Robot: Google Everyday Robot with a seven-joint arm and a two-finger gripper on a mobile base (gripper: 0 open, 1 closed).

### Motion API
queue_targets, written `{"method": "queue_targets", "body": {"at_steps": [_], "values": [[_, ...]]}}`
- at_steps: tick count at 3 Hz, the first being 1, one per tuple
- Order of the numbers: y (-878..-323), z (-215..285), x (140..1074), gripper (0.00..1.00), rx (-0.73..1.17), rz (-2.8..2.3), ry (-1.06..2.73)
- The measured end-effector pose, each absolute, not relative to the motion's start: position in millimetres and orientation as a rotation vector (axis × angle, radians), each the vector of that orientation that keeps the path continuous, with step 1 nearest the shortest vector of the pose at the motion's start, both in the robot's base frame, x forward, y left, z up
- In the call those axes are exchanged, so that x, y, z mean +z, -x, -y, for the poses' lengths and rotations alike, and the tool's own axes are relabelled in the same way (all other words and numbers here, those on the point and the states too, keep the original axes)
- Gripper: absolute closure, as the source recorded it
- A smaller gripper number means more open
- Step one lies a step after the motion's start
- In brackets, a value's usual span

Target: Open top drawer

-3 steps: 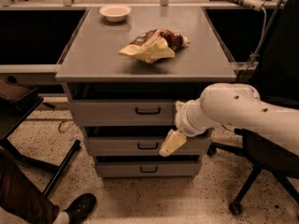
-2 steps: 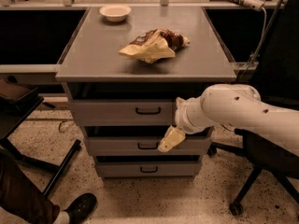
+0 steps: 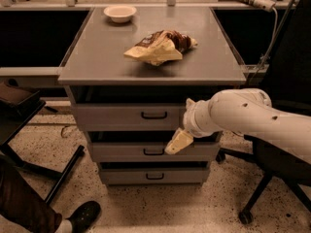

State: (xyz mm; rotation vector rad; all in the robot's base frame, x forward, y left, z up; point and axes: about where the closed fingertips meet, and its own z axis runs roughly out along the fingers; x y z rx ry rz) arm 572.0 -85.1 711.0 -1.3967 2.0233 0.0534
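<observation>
Below the tabletop [image 3: 97,62]: top drawer [image 3: 114,116] sat shut.
Gripper [image 3: 178,142]: hung lower, before the middle drawer [image 3: 121,152]; open or closed, I couldn't tell.
Handle [image 3: 154,115]: wanted a square hold, then a straight pull.

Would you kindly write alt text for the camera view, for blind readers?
The tool of the robot arm hangs before the middle drawer, below and right of the handle of the top drawer. A snack bag and bowl sit on the cabinet top.

The end effector [image 3: 179,142] covers part of the middle drawer front [image 3: 121,152].
</observation>
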Motion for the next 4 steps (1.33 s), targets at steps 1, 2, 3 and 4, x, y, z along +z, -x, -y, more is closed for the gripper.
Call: {"method": "queue_targets", "body": {"at_steps": [1,2,3,4], "values": [[-597.6,102.1,717.0,0.00,-0.030,-2.000,1.281],[-628.5,110.8,718.4,0.00,-0.064,-1.990,1.220],[-657.7,111.3,707.5,0.00,-0.069,-2.021,1.231],[-683.6,103.1,692.0,0.00,-0.056,-2.067,1.295]]}}
